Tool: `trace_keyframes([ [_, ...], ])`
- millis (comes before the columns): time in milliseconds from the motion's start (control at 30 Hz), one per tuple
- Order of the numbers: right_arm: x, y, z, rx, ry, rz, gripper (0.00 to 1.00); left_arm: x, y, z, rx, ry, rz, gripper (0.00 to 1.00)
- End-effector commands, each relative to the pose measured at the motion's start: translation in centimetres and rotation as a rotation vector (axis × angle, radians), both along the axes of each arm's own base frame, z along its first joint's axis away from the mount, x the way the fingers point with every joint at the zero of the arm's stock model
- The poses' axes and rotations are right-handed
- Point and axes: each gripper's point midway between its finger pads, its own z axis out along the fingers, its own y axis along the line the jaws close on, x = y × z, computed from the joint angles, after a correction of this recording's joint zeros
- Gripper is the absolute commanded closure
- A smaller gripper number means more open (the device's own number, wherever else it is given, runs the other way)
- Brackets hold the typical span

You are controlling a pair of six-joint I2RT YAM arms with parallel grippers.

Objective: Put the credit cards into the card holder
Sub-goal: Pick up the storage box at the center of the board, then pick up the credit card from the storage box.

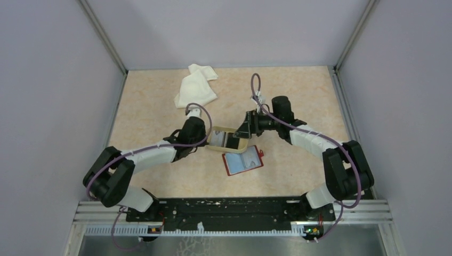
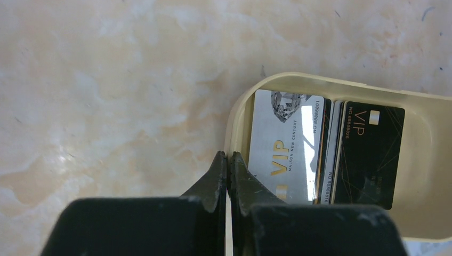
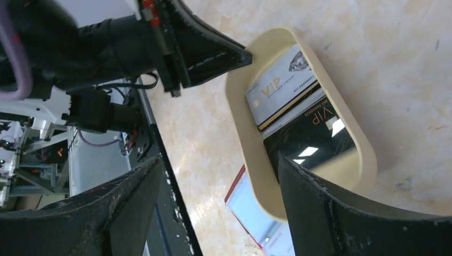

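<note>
Left gripper [image 2: 228, 160] jaws pressed shut at the tan dish [image 2: 320, 81] rim; right gripper [image 3: 218, 162] jaws gape above it. The left wrist view shows the credit cards [image 2: 285, 149] inside, long axes running top to bottom. Only the top view shows the whole card holder [image 1: 243, 160], open, at lower centre.

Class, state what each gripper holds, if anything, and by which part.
The left gripper appears shut on the tan dish, pinching its end rim; the right gripper is open and holds nothing.

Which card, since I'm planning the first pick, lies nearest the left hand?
The silver card, right beside the left hand; the black card lies farther off.
</note>
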Motion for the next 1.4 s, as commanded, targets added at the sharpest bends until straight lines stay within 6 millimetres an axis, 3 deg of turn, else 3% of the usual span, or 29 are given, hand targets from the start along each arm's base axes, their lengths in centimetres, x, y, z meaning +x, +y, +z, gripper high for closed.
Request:
trace_keyframes([
  [0, 1.2, 1.5, -0.8, -0.090, 0.021, -0.084, 0.21, -0.3, -1.8, 2.6, -0.177, -0.089, 0.121, 1.00],
  [267, 2.1, 1.2, -2.6, -0.227, 0.028, -0.196, 0.21, -1.9, 0.0, 1.4, -0.219, -0.074, 0.362, 1.00],
  [500, 3.0, 1.4, -3.4, -0.325, 0.010, -0.298, 0.20, -2.1, -0.7, 2.2, -0.185, -0.118, 0.498, 1.00],
  [700, 4.3, 1.1, -4.0, -0.393, -0.016, -0.380, 0.18, -2.7, -1.3, 1.7, -0.145, -0.131, 0.594, 1.00],
  [900, 5.3, 0.3, -5.2, -0.477, -0.059, -0.450, 0.18, -3.3, -2.4, 1.8, -0.097, -0.150, 0.626, 0.99],
  [1367, 5.0, 0.8, -8.4, -0.569, -0.042, -0.434, 0.17, -4.1, -4.1, 2.6, -0.053, -0.198, 0.610, 0.99],
])
